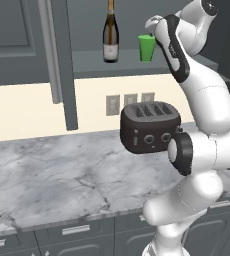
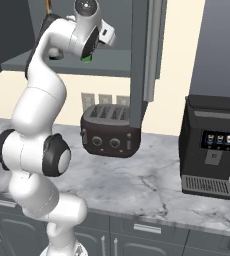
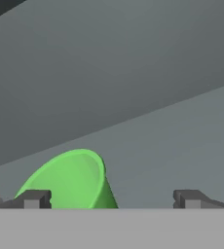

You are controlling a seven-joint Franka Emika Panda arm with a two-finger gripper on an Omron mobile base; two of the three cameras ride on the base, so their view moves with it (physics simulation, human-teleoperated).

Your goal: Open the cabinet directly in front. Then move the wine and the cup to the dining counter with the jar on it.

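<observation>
Close to the hand camera, green cup (image 3: 70,182) standing just beside one fingertip (image 3: 33,199); gripper (image 3: 111,199) with jaws spread wide, holding nothing; cup (image 1: 146,48) on the shelf of the opened cabinet (image 1: 62,65), wine (image 1: 110,34) just beside it; toaster (image 1: 149,126) on marble counter (image 1: 62,175) below.

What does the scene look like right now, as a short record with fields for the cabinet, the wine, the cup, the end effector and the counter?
cabinet: door swung open, shelf exposed
wine: bottle upright on the cabinet shelf, left of the cup
cup: green cup on the same shelf, apart from the bottle
end effector: raised to the shelf at the cup; fingers apart, cup near the left fingertip, not clamped
counter: marble top holding a black toaster; a coffee machine stands further right
</observation>
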